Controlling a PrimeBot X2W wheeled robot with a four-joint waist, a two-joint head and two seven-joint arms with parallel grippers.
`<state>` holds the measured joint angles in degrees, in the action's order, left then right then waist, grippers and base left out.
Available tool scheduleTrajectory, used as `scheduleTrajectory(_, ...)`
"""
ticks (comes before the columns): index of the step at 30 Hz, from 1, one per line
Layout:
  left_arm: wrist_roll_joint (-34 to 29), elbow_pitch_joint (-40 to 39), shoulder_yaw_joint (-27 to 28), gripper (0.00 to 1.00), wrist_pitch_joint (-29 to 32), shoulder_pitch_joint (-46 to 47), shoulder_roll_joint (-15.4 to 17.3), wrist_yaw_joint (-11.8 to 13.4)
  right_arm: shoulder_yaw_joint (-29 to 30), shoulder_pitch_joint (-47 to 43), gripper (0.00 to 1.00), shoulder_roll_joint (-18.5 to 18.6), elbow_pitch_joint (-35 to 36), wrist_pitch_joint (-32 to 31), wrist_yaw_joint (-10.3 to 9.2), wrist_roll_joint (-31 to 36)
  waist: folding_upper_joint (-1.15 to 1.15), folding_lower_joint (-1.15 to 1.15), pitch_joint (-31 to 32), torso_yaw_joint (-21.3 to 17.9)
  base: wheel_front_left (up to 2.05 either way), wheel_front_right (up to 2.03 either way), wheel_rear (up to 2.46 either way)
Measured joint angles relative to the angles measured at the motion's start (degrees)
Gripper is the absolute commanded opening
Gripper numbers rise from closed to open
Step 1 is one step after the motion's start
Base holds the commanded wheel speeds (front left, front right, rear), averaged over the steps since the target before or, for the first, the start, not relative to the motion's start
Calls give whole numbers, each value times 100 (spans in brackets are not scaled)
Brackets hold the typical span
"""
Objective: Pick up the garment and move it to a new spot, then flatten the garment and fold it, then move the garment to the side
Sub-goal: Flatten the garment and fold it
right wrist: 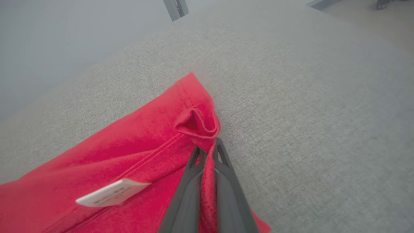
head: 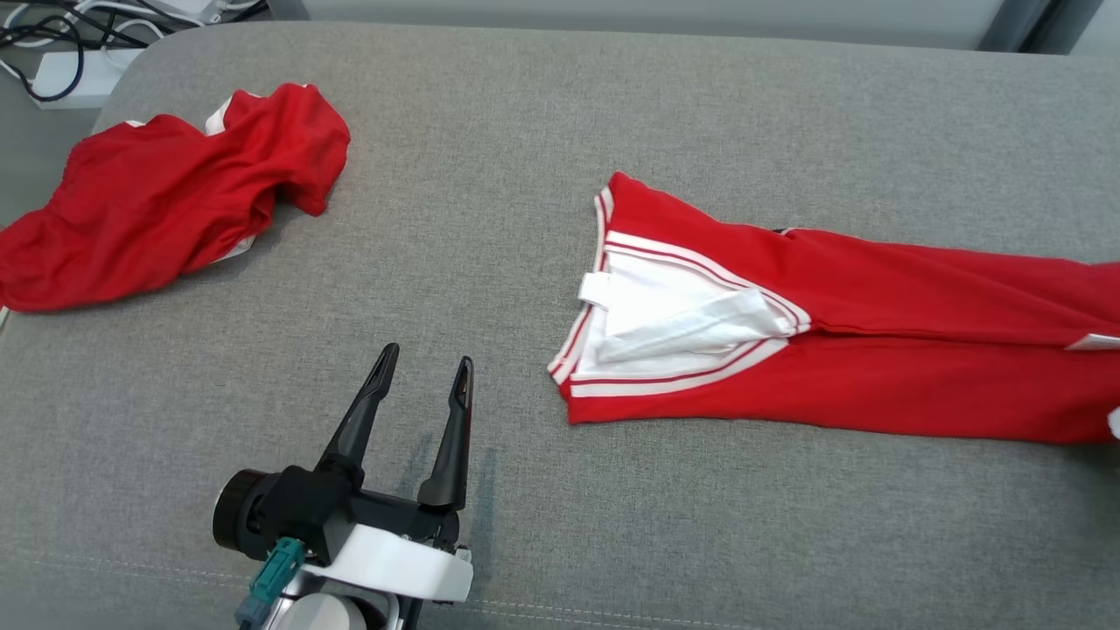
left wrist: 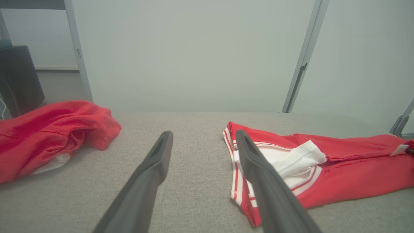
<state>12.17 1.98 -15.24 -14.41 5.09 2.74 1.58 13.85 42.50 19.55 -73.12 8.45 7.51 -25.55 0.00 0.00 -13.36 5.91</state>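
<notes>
Grey woven pad carries everything. Off its far-left corner there's a white power strip with dark cables.

Far left on the pad: crumpled red garment, bunched up with white trim showing at the edges. Nothing is touching it.

Near left: left gripper, fingers spread wide with nothing between them, over bare pad. It sits between the two red pieces and is apart from both. In the left wrist view its fingers frame bare pad. One of them overlaps the waistband in the picture, but there's no contact.

Centre to right edge: laid-out red garment, lying long and mostly flat. The waistband, red with white stripes, is the left end and gapes open, showing white lining folded inside. A white tag lies on the red cloth near the right edge.

Far right, right wrist view: right gripper, fingers pinched together on the garment's hem, with red cloth sandwiched between them. The hem corner is puckered just past the tips. The tag lies left of the fingers in that view, with bare pad on their other side.
</notes>
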Motion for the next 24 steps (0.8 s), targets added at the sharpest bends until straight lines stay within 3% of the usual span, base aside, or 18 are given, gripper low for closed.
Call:
scheduleTrajectory(8,4,-1,33,100,0,-9,-1,0,-131,-109,0,337,224,36,-1,-220,0,0,150,-53,0,0,0)
scheduleTrajectory(15,59,44,-65,100,0,-92,0,29,-411,-503,0,100,1101,-160,-4,-770,0,0,399,-46,0,0,0)
scheduleTrajectory(24,154,78,-124,100,0,-326,3,80,-777,-1334,0,-292,2934,-521,-11,-1385,0,0,816,61,0,0,0)
